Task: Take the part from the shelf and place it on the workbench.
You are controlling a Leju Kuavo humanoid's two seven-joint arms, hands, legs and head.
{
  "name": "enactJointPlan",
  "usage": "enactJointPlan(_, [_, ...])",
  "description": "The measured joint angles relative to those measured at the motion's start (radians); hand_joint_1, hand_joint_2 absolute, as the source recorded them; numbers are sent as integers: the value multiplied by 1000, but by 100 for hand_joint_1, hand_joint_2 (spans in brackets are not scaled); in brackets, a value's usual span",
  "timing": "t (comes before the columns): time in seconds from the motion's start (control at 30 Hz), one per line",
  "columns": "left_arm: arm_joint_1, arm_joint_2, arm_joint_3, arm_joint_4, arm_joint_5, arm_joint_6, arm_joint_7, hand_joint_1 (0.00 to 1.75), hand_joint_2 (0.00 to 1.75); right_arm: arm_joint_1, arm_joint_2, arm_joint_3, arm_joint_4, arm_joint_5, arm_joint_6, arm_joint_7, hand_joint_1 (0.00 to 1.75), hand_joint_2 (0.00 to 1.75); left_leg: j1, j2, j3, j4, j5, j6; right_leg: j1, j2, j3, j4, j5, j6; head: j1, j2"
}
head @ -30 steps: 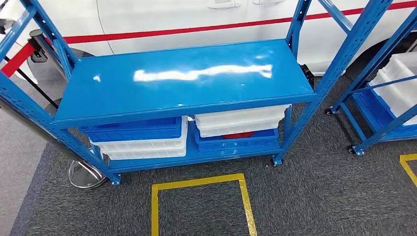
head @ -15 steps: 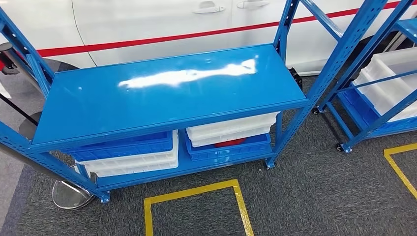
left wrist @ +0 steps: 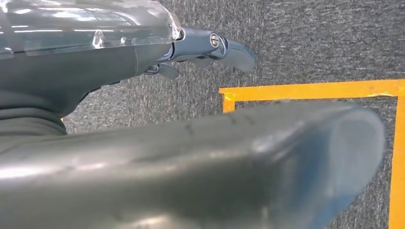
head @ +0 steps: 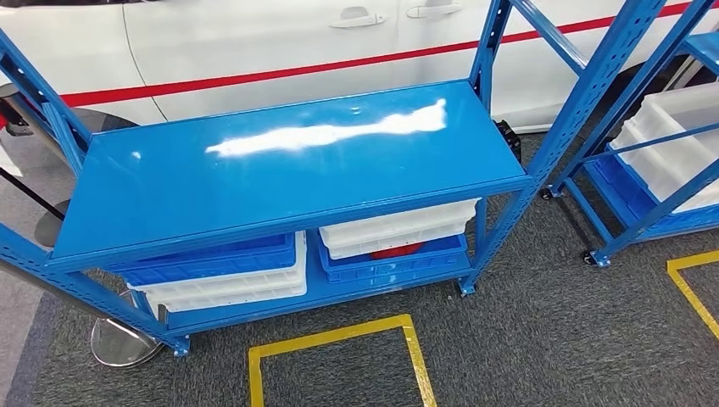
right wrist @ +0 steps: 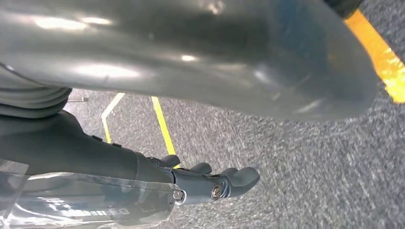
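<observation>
Handling could only be judged loosely, because the part itself was not plainly visible. The likeliest trace was a red patch (head: 397, 251) showing between the white bin (head: 398, 226) and the blue bin (head: 394, 263) beneath it, on the lower level of the near shelf (head: 280, 170). I could not tell its shape. If that was the part, it was probably rigid moulded plastic or painted metal, light enough for 1 hand and smooth enough to slip. The white bin sat over it, so a grasp would probably have to come in from the front gap, taking a firm edge rather than a flat face.

The left hand (left wrist: 191, 45) hung over the carpet holding nothing, its dark fingers (left wrist: 236, 53) stretched out side by side and the thumb well apart from them. The right hand (right wrist: 157, 176) hung likewise with nothing in it, its fingers (right wrist: 241, 177) loosely extended.

Counted in the head view: 2 blue racks, the near shelf and a second rack (head: 644, 127) off to the right; 2 stacks of bins on the near shelf's lower level, the left stack (head: 216, 270) blue over white, the right white over blue; 1 red patch; 2 yellow tape outlines (head: 335, 335) on the carpet. The near shelf's top level carried nothing but glare. No bench showed.
</observation>
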Motion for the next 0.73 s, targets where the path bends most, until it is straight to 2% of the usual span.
enactJointPlan(0.03, [0,0,0,-1,-1,2,0,0,0,0,0,0,0,2,2,1,0,87,2,0,-14,35,-24,-6,-3,-1,1,-4,2,-5,-1,0])
enactJointPlan(0.1, [1,-1,0,-2,-4,6,2,0,0,0,0,0,0,7,7,3,0,175,7,0,-69,158,-92,-16,-3,-2,1,-5,3,-10,-4,0])
enactJointPlan(0.13, [1,-2,0,-3,-5,9,4,0,0,0,-1,0,0,8,9,5,0,175,9,0,-96,218,-116,-19,-3,-2,0,-5,3,-10,-4,0])
enactJointPlan(0.17, [1,-2,0,-3,-7,13,7,0,0,0,-1,0,0,9,11,9,0,175,11,0,-111,253,-123,-22,-2,-2,1,-5,2,-11,-4,0])
enactJointPlan(0.2, [2,-2,0,-3,-9,18,9,0,0,0,-1,0,0,9,12,13,0,175,11,0,-107,247,-108,-22,-2,-2,2,-4,2,-10,-4,0])
enactJointPlan(0.23, [1,-3,0,-3,-10,23,11,0,0,0,-1,0,0,9,13,17,0,175,11,0,-84,201,-77,-20,-2,-1,4,-4,1,-9,-4,0])
enactJointPlan(0.3, [0,-3,0,-4,-12,31,14,0,0,-1,0,0,0,10,14,21,0,175,10,0,-13,59,-14,-12,-2,1,8,-4,0,-5,-4,0])
enactJointPlan(0.33, [-2,-3,0,-5,-13,35,15,0,0,-1,0,0,0,11,15,21,0,175,7,0,11,6,3,-6,-1,1,9,-4,-1,-1,-4,0])
enactJointPlan(0.37, [-3,-3,0,-5,-13,40,17,0,0,-1,0,0,0,11,15,22,0,175,5,0,24,-23,8,-1,0,2,8,-4,-1,4,-4,0])
enactJointPlan(0.5, [-3,-7,0,-6,-15,61,25,0,0,-2,-2,0,0,19,13,31,0,175,1,-2,27,-37,12,2,2,1,7,-4,-3,0,-2,0])
enactJointPlan(0.57, [-5,-7,0,-6,-16,72,29,0,0,-2,-2,0,0,20,9,30,0,175,-2,-3,26,-37,13,7,-1,1,8,-8,1,5,-2,0])
enactJointPlan(0.7, [-8,-10,0,-6,-20,90,40,0,175,-3,-2,0,0,21,8,25,0,175,-4,-2,26,-37,13,14,-3,2,11,-14,4,13,-2,0])
enactJointPlan(0.73, [-8,-10,0,-6,-21,92,42,0,175,-3,-2,0,0,21,9,26,0,175,-5,-2,26,-37,13,14,-3,2,11,-14,4,13,-2,0])
